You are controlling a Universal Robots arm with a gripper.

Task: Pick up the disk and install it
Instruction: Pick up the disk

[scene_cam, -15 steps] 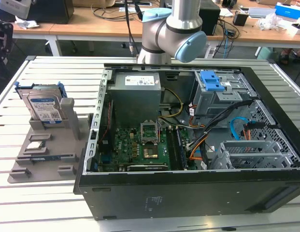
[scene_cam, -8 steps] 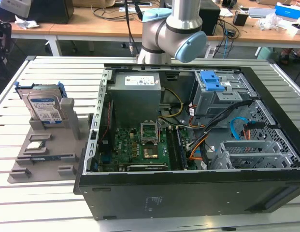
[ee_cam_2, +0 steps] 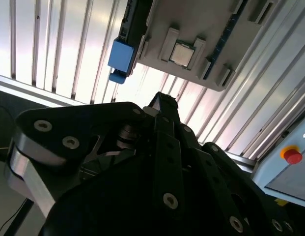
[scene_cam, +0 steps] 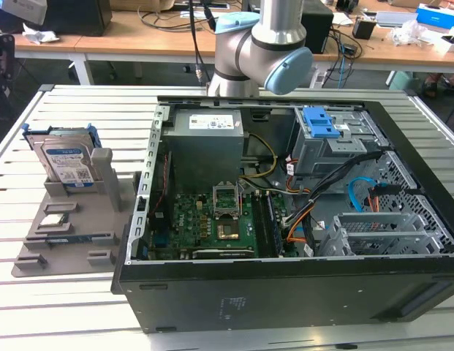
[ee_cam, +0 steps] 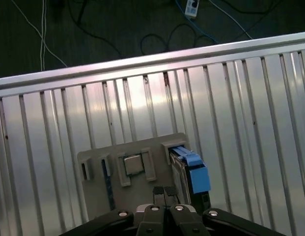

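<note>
We find the disk (scene_cam: 66,162) standing on edge in a grey holder (scene_cam: 73,252), close to the edge of the slatted surface (scene_cam: 58,314) at the exterior view's left and beside the open computer case (scene_cam: 285,285). In the first wrist view our end effector (ee_cam: 164,191) hangs above that holder with its fingertips together and nothing between them. The disk sits apart from it, untouched, next to the processor chip (ee_cam: 132,164).
</note>
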